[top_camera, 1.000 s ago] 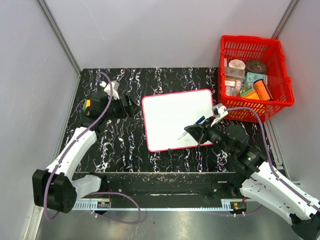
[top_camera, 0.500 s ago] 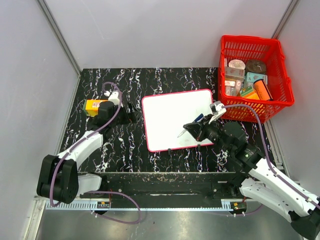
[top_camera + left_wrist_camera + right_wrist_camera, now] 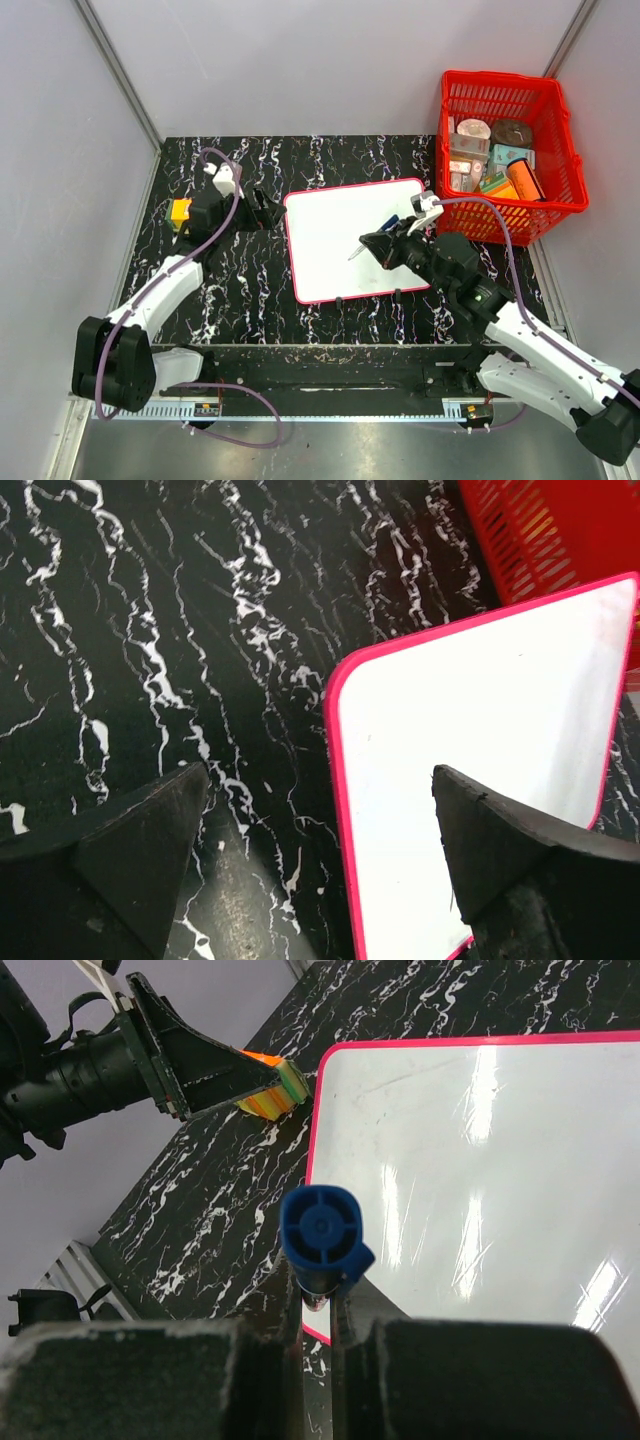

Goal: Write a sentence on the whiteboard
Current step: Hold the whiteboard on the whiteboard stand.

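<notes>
The whiteboard (image 3: 340,225) lies flat mid-table, white with a pink frame (image 3: 345,810). No sentence shows on it; its face (image 3: 480,1160) is blank and glossy. My right gripper (image 3: 388,248) is shut on a blue marker (image 3: 372,243) and hovers over the board's right half, with the marker tip pointing left toward the board's middle. In the right wrist view the marker's blue butt end (image 3: 320,1232) sticks up between the jaws (image 3: 322,1305). My left gripper (image 3: 262,209) is open and empty at the board's far left corner, one finger (image 3: 510,850) over the board.
A red basket (image 3: 495,222) with jars and packets stands right of the board, also seen in the left wrist view (image 3: 540,530). An orange-yellow block (image 3: 180,212) lies on the black marbled table (image 3: 240,290) left of the left arm. Grey walls enclose the table.
The right gripper has carried the marker up and left, farther over the board. The left arm has swung, uncovering the orange-yellow block, and its gripper has shifted slightly toward the board's far corner.
</notes>
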Robot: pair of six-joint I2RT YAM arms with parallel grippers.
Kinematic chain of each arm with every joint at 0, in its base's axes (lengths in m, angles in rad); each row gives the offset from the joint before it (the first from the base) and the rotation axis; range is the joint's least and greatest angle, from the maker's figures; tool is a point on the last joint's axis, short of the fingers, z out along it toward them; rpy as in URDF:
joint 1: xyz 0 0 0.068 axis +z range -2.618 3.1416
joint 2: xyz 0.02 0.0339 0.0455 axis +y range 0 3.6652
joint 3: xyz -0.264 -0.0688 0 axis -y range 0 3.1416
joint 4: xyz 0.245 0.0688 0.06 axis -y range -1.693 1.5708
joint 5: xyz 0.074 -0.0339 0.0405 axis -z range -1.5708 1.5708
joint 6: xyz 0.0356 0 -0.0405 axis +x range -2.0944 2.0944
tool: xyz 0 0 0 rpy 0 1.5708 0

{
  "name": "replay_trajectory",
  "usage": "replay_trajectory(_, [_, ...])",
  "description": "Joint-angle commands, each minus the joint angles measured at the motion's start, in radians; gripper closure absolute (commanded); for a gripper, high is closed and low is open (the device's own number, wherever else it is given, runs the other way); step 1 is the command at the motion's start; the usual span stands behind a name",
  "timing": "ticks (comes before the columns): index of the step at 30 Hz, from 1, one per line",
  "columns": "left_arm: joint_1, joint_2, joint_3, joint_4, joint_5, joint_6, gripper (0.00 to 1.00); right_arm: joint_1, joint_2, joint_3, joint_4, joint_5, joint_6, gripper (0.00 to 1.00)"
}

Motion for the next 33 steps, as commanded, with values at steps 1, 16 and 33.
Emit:
replay_trajectory(1, [0.000, -0.034, 0.036, 0.039, 0.078, 0.001, 0.01, 0.004, 0.021, 0.051, 0.123, 0.008, -0.019, 1.00])
replay_trajectory(16, [-0.007, -0.014, 0.110, 0.058, 0.153, -0.025, 0.01, -0.041, 0.126, 0.151, 0.110, -0.005, -0.037, 1.00])
replay_trajectory(33, [0.011, 0.094, 0.076, 0.082, 0.266, 0.063, 0.02, -0.107, 0.150, 0.100, 0.199, -0.055, -0.046, 1.00])
